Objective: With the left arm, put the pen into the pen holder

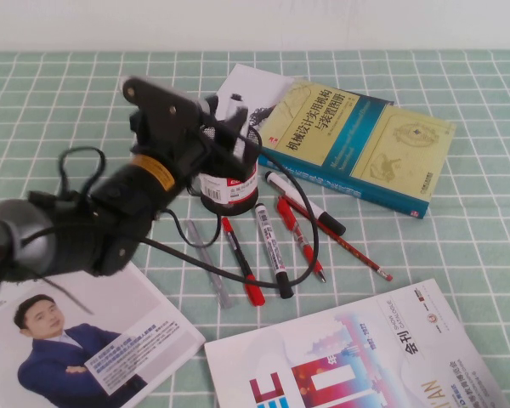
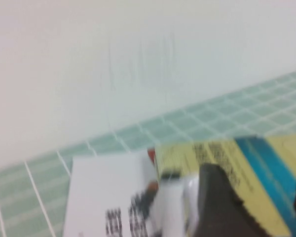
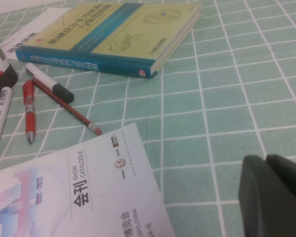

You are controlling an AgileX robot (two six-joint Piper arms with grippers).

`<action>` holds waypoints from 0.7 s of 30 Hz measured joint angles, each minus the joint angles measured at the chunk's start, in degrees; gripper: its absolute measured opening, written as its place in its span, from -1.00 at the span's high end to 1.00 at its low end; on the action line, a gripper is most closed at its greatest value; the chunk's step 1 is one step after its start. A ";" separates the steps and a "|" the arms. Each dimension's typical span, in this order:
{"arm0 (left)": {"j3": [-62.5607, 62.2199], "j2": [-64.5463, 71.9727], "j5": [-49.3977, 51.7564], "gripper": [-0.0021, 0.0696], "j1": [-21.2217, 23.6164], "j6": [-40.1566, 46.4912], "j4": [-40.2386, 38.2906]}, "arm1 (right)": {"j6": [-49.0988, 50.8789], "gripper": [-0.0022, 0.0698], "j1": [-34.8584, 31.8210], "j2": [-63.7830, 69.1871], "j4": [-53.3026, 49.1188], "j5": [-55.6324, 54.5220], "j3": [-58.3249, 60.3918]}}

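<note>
My left arm reaches over the black mesh pen holder [image 1: 230, 190], which stands with its white and red label band in the middle of the table. My left gripper [image 1: 235, 136] hangs just above the holder's rim, its fingers [image 2: 214, 197] spread wide with the book showing between them [image 2: 256, 174]. A pale silvery shaft, seemingly the pen [image 1: 209, 129], sits at the holder's top beside one finger, outside the gap [image 2: 175, 210]. My right gripper [image 3: 266, 160] is shut and empty, low over the cloth at the right, out of the high view.
A yellow and blue book [image 1: 357, 144] lies behind the holder on white paper [image 1: 251, 89]. Markers [image 1: 273, 248], red pens [image 1: 242, 262], a thin grey pen [image 1: 209, 262] and a red pencil [image 1: 348, 246] lie in front. Magazines [image 1: 357, 361] cover the front.
</note>
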 joint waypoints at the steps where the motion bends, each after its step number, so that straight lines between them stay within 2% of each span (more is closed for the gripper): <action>1: 0.00 -1.06 0.57 0.16 0.00 0.07 0.13 | 0.00 1.00 0.00 0.00 0.00 0.00 0.00; 6: 1.76 -11.35 7.37 0.73 0.00 0.41 1.00 | 0.00 1.00 0.00 0.00 0.09 0.00 0.00; 8: 2.86 -16.90 11.99 0.86 0.00 -0.26 1.68 | 0.00 1.00 0.00 0.00 0.09 0.00 0.00; 12: 5.81 -28.51 19.25 0.93 0.00 -2.05 2.44 | 0.00 1.00 0.00 0.00 0.09 0.00 0.00; 21: 15.05 -51.78 33.02 0.95 0.00 -3.24 2.66 | 0.00 1.00 0.00 0.00 0.09 0.00 0.00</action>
